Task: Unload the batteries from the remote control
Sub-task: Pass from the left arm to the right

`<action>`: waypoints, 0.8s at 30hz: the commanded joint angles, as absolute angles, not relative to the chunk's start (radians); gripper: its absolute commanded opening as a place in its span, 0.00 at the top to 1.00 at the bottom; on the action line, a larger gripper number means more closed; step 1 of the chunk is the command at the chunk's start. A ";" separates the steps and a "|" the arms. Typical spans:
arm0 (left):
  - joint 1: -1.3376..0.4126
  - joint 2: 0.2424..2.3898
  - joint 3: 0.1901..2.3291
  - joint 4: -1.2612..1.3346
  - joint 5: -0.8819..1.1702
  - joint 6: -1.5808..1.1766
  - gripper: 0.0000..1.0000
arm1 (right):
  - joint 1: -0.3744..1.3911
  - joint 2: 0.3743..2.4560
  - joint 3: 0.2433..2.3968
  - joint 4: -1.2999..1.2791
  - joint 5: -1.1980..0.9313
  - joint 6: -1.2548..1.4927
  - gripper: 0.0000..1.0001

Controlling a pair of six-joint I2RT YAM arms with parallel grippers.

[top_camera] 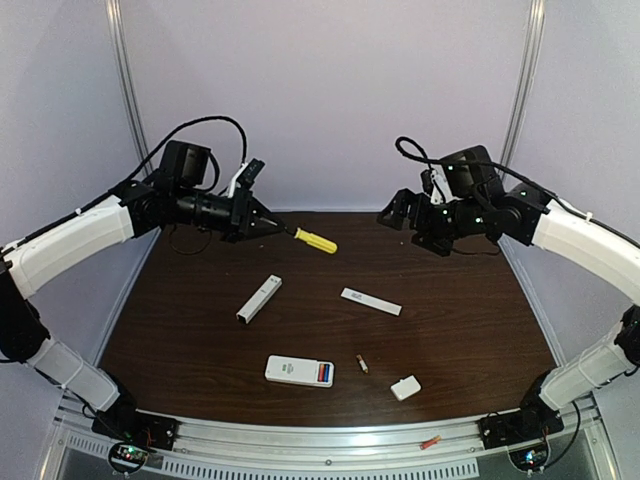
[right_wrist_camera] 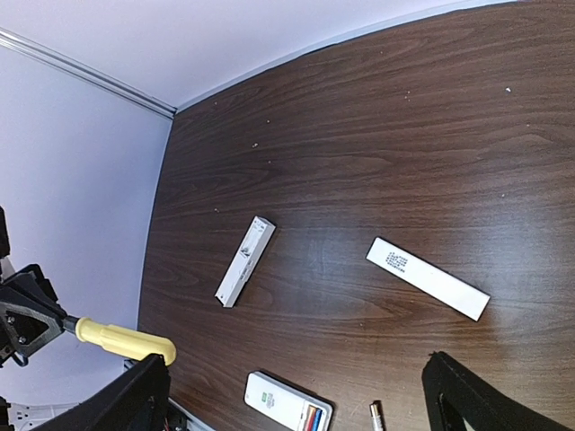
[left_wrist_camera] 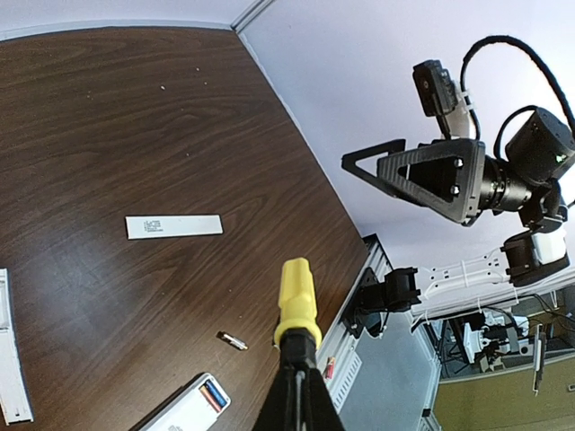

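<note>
**Batteries** [top_camera: 325, 373]: a red one and a blue one, side by side in the open bay at the 3 o'clock end of the small white remote [top_camera: 292, 370]. The remote lies flat at the worktop's [top_camera: 450, 320] 6 o'clock edge.
**Handling (judged):** light, rigid, smooth-skinned, likely to roll once free. Probably sprung in place, so lever one end up, then pinch across the barrel.

**Loose battery** [top_camera: 362, 364]: gold-toned, lying on the worktop just at 3 o'clock of the remote.

**Small white cover** [top_camera: 405, 388]: at 4 o'clock of the remote, apart from it.

**Long white remote** [top_camera: 259, 299] and **flat white strip** [top_camera: 371, 301]: mid-worktop, at 11 and 1 o'clock of the small remote.

**Screwdriver** [top_camera: 314, 240]: yellow handle, held in the air at 12 o'clock.

**Left jaws:** clenched on the screwdriver's shaft end.

**Right jaws:** spread wide, holding nothing, raised at 2 o'clock.
</note>
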State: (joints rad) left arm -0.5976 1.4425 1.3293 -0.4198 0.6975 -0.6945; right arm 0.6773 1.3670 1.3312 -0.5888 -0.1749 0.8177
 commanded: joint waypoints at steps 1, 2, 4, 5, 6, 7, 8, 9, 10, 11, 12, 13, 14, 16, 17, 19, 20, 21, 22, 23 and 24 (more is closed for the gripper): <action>-0.601 1.431 1.315 -0.407 0.730 -0.638 1.00 | 0.690 1.332 1.317 -0.575 -0.180 0.857 0.00; -0.601 1.433 1.324 -0.414 0.736 -0.639 1.00 | 0.693 1.326 1.313 -0.565 -0.178 0.856 0.00; -0.601 1.428 1.327 -0.403 0.744 -0.648 1.00 | 0.693 1.308 1.293 -0.530 -0.182 0.856 0.00; -0.601 1.427 1.323 -0.387 0.729 -0.660 1.00 | 0.693 1.302 1.286 -0.512 -0.186 0.855 0.00; -0.601 1.430 1.324 -0.378 0.715 -0.674 1.00 | 0.693 1.296 1.283 -0.498 -0.191 0.855 0.00; -0.601 1.434 1.328 -0.368 0.714 -0.682 1.00 | 0.693 1.292 1.279 -0.483 -0.206 0.850 0.00; -0.601 1.440 1.328 -0.352 0.721 -0.695 1.00 | 0.693 1.285 1.267 -0.457 -0.222 0.844 0.00; -0.601 1.445 1.322 -0.329 0.728 -0.712 1.00 | 0.693 1.280 1.254 -0.438 -0.232 0.840 0.00; -0.603 1.447 1.313 -0.303 0.735 -0.728 1.00 | 0.693 1.274 1.240 -0.420 -0.245 0.838 0.00; -0.603 1.448 1.307 -0.282 0.739 -0.741 1.00 | 0.693 1.267 1.226 -0.399 -0.260 0.838 0.00; -0.603 1.448 1.306 -0.272 0.736 -0.748 1.00 | 0.693 1.259 1.213 -0.372 -0.277 0.838 0.00; -0.603 1.448 1.305 -0.268 0.728 -0.754 1.00 | 0.693 1.253 1.200 -0.352 -0.294 0.845 0.00; -0.603 1.447 1.307 -0.261 0.721 -0.762 1.00 | 0.693 1.247 1.191 -0.331 -0.311 0.852 0.00; -0.603 1.450 1.307 -0.232 0.714 -0.785 1.00 | 0.693 1.245 1.182 -0.300 -0.342 0.876 0.00; -0.603 1.453 1.306 -0.211 0.718 -0.793 1.00 | 0.693 1.247 1.177 -0.281 -0.363 0.890 0.00; -0.603 1.465 1.304 -0.175 0.721 -0.802 1.00 | 0.693 1.252 1.169 -0.248 -0.397 0.909 0.00; -0.603 1.471 1.303 -0.159 0.721 -0.803 1.00 | 0.693 1.253 1.163 -0.228 -0.408 0.915 0.00; -0.603 1.477 1.302 -0.142 0.720 -0.807 1.00 | 0.693 1.254 1.160 -0.212 -0.414 0.920 0.00; -0.603 1.482 1.303 -0.126 0.718 -0.817 1.00 | 0.693 1.253 1.158 -0.196 -0.415 0.925 0.00; -0.603 1.486 1.305 -0.108 0.719 -0.827 1.00 | 0.693 1.253 1.157 -0.183 -0.414 0.932 0.00; -0.603 1.492 1.311 -0.092 0.725 -0.836 1.00 | 0.693 1.249 1.154 -0.164 -0.415 0.945 0.00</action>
State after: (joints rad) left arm -0.5976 1.4647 1.3140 -0.2230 0.7177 -0.7940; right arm 0.6891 1.2621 1.1694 -0.2699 -0.3714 0.8993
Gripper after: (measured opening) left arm 0.021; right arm 0.996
